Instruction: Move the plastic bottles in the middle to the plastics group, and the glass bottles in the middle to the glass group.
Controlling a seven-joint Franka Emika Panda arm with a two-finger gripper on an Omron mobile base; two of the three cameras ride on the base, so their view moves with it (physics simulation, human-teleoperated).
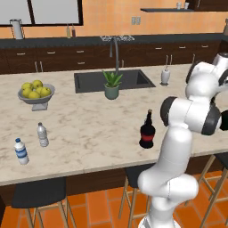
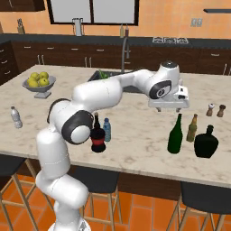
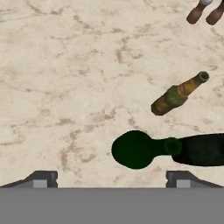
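My gripper (image 2: 169, 109) hangs open just above the tall dark green wine bottle (image 2: 175, 135), which stands upright beside the slim brown bottle (image 2: 192, 128). In the hand view the green bottle (image 3: 135, 148) is seen from above between and ahead of my spread fingertips (image 3: 41, 178), free of them, with the brown bottle (image 3: 179, 94) beyond. The black round bottle with a red label (image 2: 97, 135) (image 1: 147, 131) and the small blue bottle (image 2: 107, 130) stand mid-counter behind my arm. Two clear plastic bottles (image 1: 42, 134) (image 1: 20, 151) stand at the counter's left.
A squat dark bottle (image 2: 206, 142) (image 3: 201, 149) stands right of the brown one. Two shakers (image 2: 210, 109) (image 3: 194, 13) sit behind. A fruit bowl (image 1: 35, 93), potted plant (image 1: 111, 84), sink (image 1: 89, 82) and soap dispenser (image 1: 165, 75) are further back. Stools line the counter's near edge.
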